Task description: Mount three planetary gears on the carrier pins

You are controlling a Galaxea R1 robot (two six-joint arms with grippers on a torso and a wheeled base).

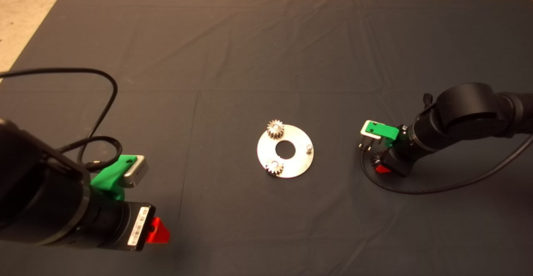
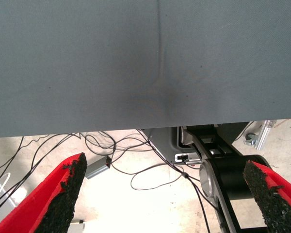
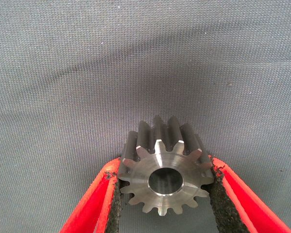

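Observation:
A flat silver disc (image 1: 300, 162) with a central hole lies mid-mat. Two planetary gears sit on its carrier pins: one at the far side (image 1: 275, 129), one at the near side (image 1: 274, 167). A third pin (image 1: 309, 147) on the disc's right stands bare. My right gripper (image 1: 378, 162) is low over the mat to the right of the disc, and in the right wrist view it (image 3: 166, 187) is shut on a third gear (image 3: 166, 165), its pads (image 3: 222, 204) pressing the teeth on both sides. My left gripper (image 2: 162, 194) waits open at the lower left, holding nothing.
The dark mat (image 1: 233, 59) has creases running across it. A black cable (image 1: 420, 189) loops on the mat below the right arm. Another cable (image 1: 104, 101) arcs above the left arm. Beyond the mat's edge, the left wrist view shows floor cables (image 2: 136, 165) and the robot's base.

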